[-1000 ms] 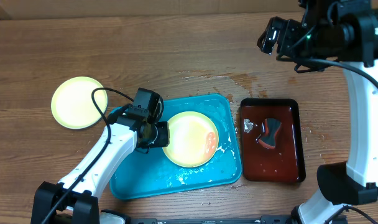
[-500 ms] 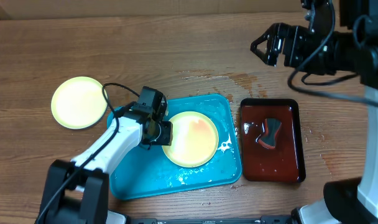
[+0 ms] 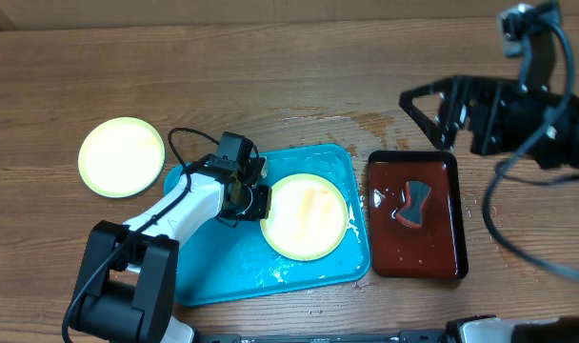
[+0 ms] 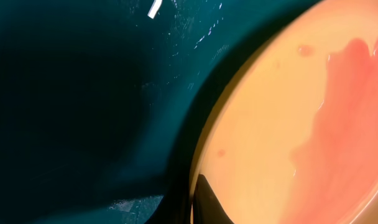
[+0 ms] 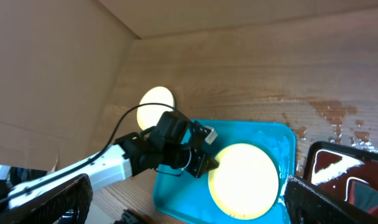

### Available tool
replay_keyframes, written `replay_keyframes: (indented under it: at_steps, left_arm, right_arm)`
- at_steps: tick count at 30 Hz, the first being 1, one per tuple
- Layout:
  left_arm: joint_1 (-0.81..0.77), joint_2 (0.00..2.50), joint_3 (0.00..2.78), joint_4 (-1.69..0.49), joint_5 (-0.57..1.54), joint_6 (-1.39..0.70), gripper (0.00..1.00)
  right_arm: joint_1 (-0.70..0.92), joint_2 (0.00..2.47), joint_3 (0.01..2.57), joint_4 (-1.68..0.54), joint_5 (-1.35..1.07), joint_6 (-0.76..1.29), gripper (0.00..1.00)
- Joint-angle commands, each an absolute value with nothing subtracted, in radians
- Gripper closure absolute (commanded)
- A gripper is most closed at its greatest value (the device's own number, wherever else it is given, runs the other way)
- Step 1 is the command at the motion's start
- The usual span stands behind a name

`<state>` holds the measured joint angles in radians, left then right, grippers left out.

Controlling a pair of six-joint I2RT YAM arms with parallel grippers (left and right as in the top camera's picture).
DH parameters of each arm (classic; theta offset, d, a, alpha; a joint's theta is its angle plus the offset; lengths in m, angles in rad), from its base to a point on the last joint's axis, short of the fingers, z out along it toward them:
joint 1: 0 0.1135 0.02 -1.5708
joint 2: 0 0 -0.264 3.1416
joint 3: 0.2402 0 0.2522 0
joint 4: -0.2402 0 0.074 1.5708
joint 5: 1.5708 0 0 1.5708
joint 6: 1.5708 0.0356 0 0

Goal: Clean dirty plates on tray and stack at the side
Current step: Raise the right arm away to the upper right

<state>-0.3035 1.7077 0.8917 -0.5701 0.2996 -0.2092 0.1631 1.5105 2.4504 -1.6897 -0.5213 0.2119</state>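
One wooden table (image 3: 270,67) fills the overhead view. Low in the centre lies the wet turquoise tray (image 3: 223,276). A smaller dark red-brown tray (image 3: 432,250) sits just beside it on the right and holds a dark hourglass-shaped object (image 3: 410,205). A pale yellow-green plate (image 3: 307,216) lies flat in the turquoise tray's right half. A second plate (image 3: 122,157) rests on the table at the left, well apart from the tray. The left gripper (image 3: 258,202) is at the left rim of the plate in the tray; whether it is clamped there cannot be told. The right gripper (image 3: 430,112) hangs at upper right, its fingers (image 5: 52,199) spread wide. A pink smear (image 4: 344,124) marks the plate in the left wrist view.
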Motion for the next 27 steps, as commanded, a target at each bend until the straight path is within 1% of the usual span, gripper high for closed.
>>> replay_keyframes:
  at_steps: [1, 15, 17, 23, 27]
  left_arm:
    - [-0.301, 1.730, 0.897, -0.572, 0.309, -0.218, 0.96]
    - [-0.297, 1.730, 0.897, -0.570, 0.366, -0.244, 0.96]
    - [-0.290, 1.730, 0.900, -0.575, 0.336, -0.295, 0.96]
    - [-0.281, 1.699, 0.932, -0.611, 0.317, -0.323, 0.96]
    - [-0.295, 1.636, 0.984, -0.672, 0.241, -0.345, 0.96]
  right_arm:
    - [0.158, 1.462, 2.476, -1.677, -0.533, 0.200, 0.00]
    - [0.158, 1.417, 2.476, -1.689, -0.533, 0.200, 0.00]
    - [0.158, 1.416, 2.476, -1.689, -0.533, 0.200, 0.00]
    - [0.158, 1.416, 2.476, -1.690, -0.532, 0.200, 0.00]
    - [0.157, 1.417, 2.476, -1.689, -0.488, 0.200, 0.00]
